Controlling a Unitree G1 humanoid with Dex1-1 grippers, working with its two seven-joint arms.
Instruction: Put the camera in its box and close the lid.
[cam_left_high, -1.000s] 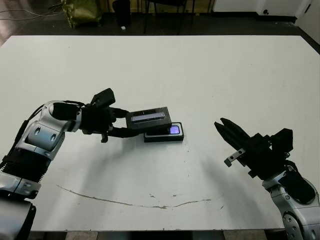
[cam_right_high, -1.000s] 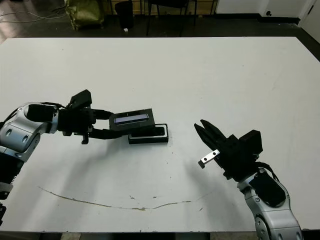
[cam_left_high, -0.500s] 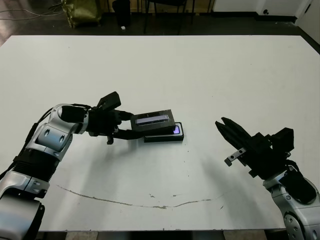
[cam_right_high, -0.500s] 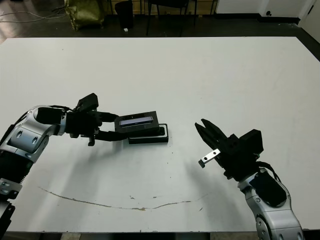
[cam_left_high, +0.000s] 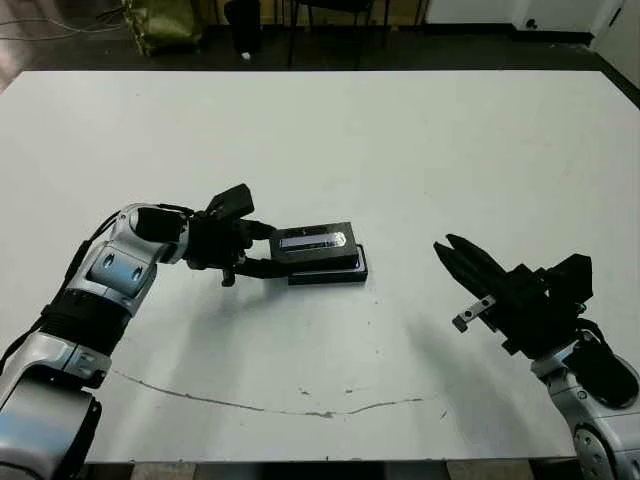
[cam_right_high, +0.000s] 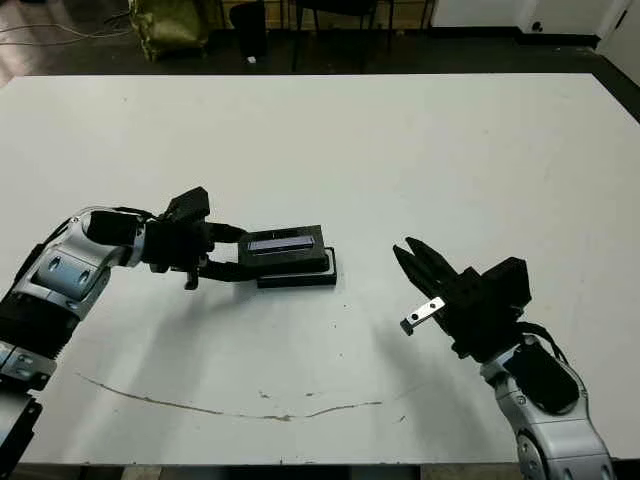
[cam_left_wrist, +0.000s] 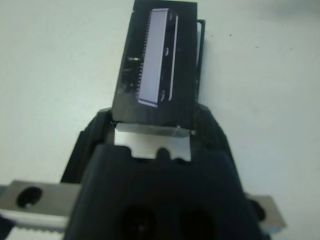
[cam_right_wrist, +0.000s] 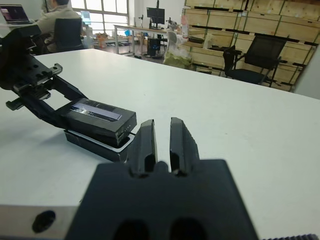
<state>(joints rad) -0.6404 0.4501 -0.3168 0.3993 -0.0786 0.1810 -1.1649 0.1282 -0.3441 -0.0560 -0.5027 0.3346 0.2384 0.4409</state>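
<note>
Gripping the lid (cam_left_high: 314, 243), your left end effector (cam_left_high: 262, 249) holds it just above the box (cam_left_high: 335, 274) (not seated yet) mid-desk (cam_left_high: 400, 150); your right end effector (cam_left_high: 455, 262) hangs well apart, fingers nearly together.

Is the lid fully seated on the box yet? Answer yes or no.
No: in the right wrist view the lid, held by the left gripper, sits raised and offset above the box.
</note>
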